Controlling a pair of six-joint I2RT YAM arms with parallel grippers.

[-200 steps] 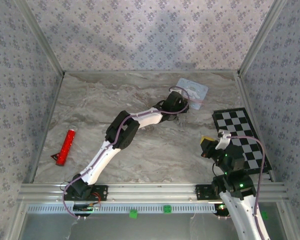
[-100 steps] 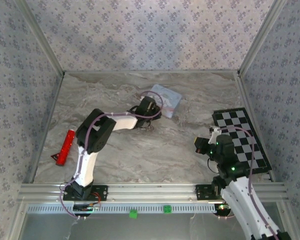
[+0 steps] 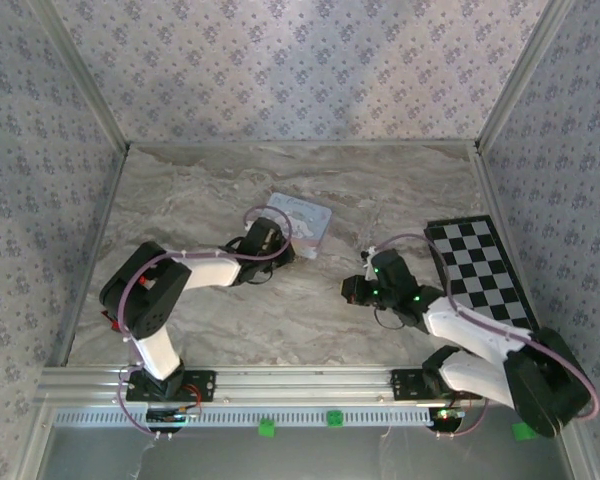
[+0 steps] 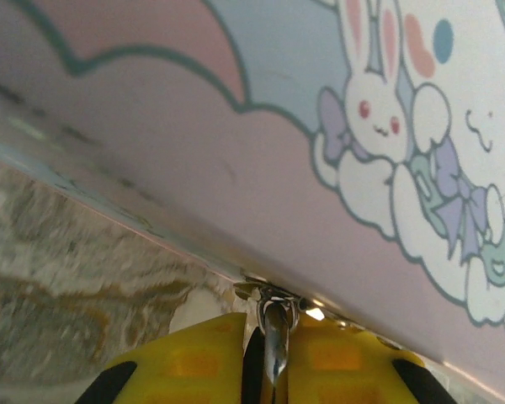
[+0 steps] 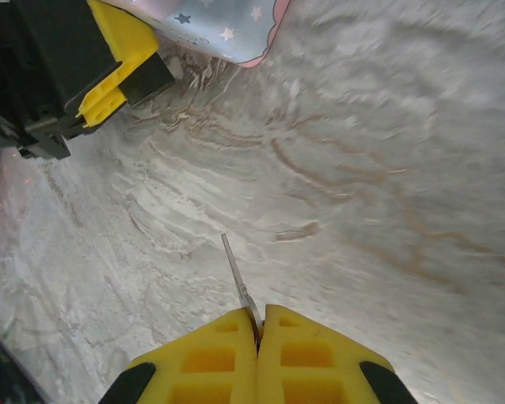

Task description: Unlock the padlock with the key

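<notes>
Right gripper (image 5: 257, 316) is clamped shut on the key (image 5: 238, 282). Its thin blade sticks out past the yellow fingertips and points across bare counter (image 5: 362, 168) toward the tin (image 5: 223, 21), with a clear gap between blade and tin. I can't make out the padlock's black body anywhere. The nearest thing to it is a small shiny metal piece (image 4: 274, 332) at the tin's rim, and the left gripper (image 4: 273, 320) is pinched closed on it, right up against the tin's pink-edged bunny lid. That piece could be the lock's loop or the tin's clasp; I can't tell which. From above, the two grippers sit near each other mid-counter, the left at the tin's near corner and the right off to one side, with a checkered board (image 3: 480, 275) beyond it. As I read it, the groundwork is done: the key is in hand and the lock end is steadied. Everything that matters is left: bringing the blade to the keyhole, pushing it in and turning it.
</notes>
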